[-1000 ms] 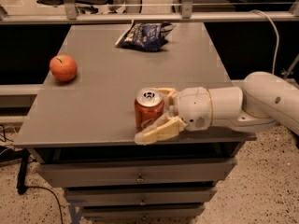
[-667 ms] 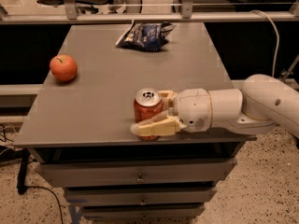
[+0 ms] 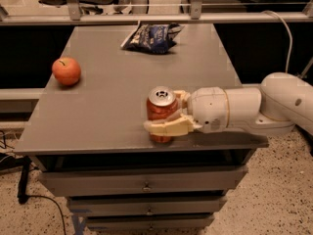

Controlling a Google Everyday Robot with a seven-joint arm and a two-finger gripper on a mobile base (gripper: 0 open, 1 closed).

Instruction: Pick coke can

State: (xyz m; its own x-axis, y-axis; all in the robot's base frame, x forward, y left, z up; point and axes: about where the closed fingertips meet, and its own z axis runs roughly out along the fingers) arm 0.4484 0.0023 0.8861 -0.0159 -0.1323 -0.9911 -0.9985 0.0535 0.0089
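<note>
The coke can (image 3: 159, 107), red with a silver top and pull tab, stands upright near the front edge of the grey table (image 3: 112, 106). My gripper (image 3: 164, 112) reaches in from the right on a white arm (image 3: 244, 109). Its cream fingers (image 3: 168, 127) are on either side of the can: the near one crosses the can's lower front, the far one sits behind its right side. The fingers look closed against the can, which rests on the table.
An orange-red apple (image 3: 66, 71) sits at the table's left side. A dark blue chip bag (image 3: 151, 35) lies at the back middle. Drawers (image 3: 146, 185) are below the tabletop. A rail (image 3: 146, 17) runs behind the table.
The near finger has closed in on the can. The can and the arm have barely moved.
</note>
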